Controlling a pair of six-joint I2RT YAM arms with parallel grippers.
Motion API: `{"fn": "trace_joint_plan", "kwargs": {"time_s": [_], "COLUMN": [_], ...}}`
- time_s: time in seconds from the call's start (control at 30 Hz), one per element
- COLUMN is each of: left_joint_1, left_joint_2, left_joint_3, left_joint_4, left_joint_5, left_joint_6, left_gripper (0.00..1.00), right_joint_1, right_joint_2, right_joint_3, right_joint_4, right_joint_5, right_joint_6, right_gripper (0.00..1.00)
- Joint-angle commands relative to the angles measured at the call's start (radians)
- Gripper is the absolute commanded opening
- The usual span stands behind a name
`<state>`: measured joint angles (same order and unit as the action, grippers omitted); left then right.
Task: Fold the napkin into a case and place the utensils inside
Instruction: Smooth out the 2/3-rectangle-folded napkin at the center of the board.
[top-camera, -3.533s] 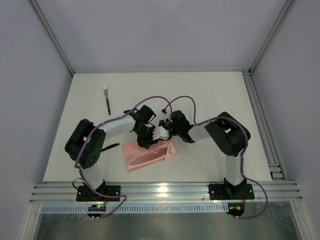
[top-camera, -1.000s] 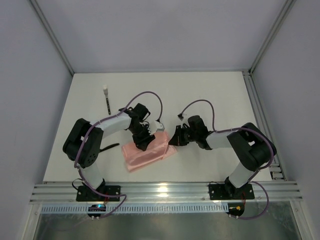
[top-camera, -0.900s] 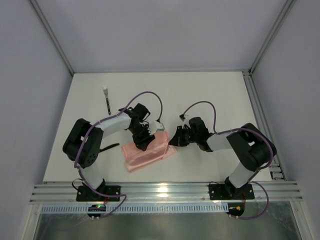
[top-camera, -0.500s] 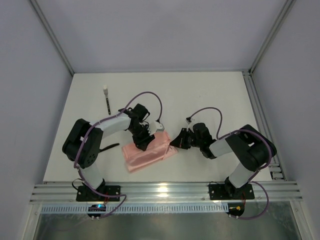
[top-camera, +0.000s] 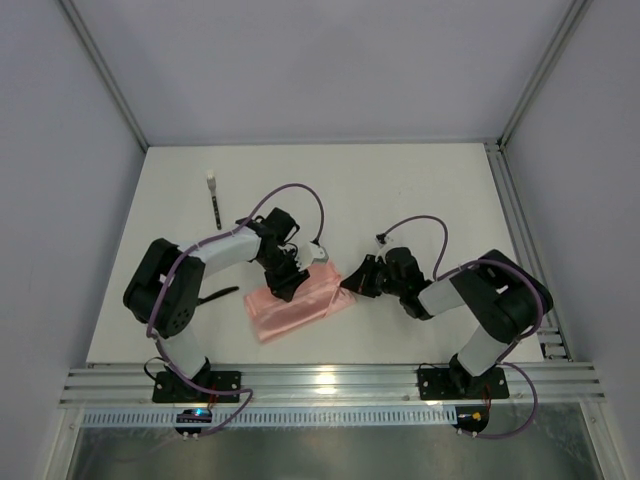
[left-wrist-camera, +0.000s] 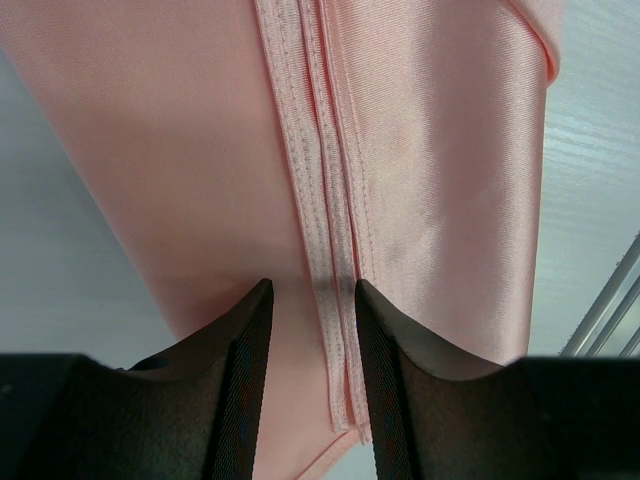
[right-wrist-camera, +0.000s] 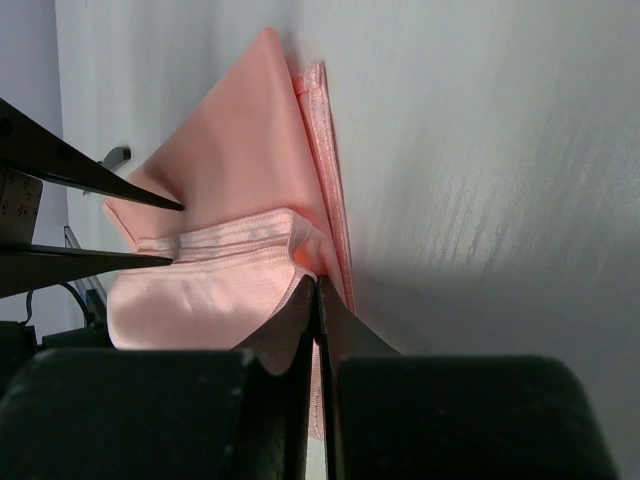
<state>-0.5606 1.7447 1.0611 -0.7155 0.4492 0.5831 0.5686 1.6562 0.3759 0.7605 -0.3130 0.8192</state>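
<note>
Now, top view: folded napkin flat on table, centre of frame, slightly low. My left hand down on its upper edge, fingers narrowly apart, straddling stitched hem, gripping nothing. My right hand at napkin's right corner, closed, pinching raised fold of cloth. One utensil upper left, well apart; second utensil dark sliver beside left arm.

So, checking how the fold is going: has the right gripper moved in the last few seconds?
Yes. The right gripper has shifted toward the rail on the right and slightly nearer, from above the napkin to its right edge.
</note>
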Motion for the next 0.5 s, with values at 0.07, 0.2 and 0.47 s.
{"fn": "trace_joint_plan", "kwargs": {"time_s": [0.07, 0.2, 0.47], "left_joint_1": [0.001, 0.033, 0.108], "left_joint_2": [0.001, -0.063, -0.174], "left_joint_3": [-0.023, -0.009, 0.014], "left_joint_4": [-0.012, -0.012, -0.085], "left_joint_5": [-0.073, -0.070, -0.029], "left_joint_6": [0.011, -0.005, -0.020], "left_gripper": [0.45, 0.52, 0.58], "right_joint_1": [0.025, 0.042, 0.040], "right_joint_2": [0.056, 0.044, 0.051], "right_joint_3": [0.060, 0.109, 0.176], "right_joint_4": [0.013, -0.076, -0.194], "right_joint_5": [-0.027, -0.038, -0.051], "right_joint_6": [-0.038, -0.124, -0.209], "right_gripper": [0.04, 0.04, 0.04]}}
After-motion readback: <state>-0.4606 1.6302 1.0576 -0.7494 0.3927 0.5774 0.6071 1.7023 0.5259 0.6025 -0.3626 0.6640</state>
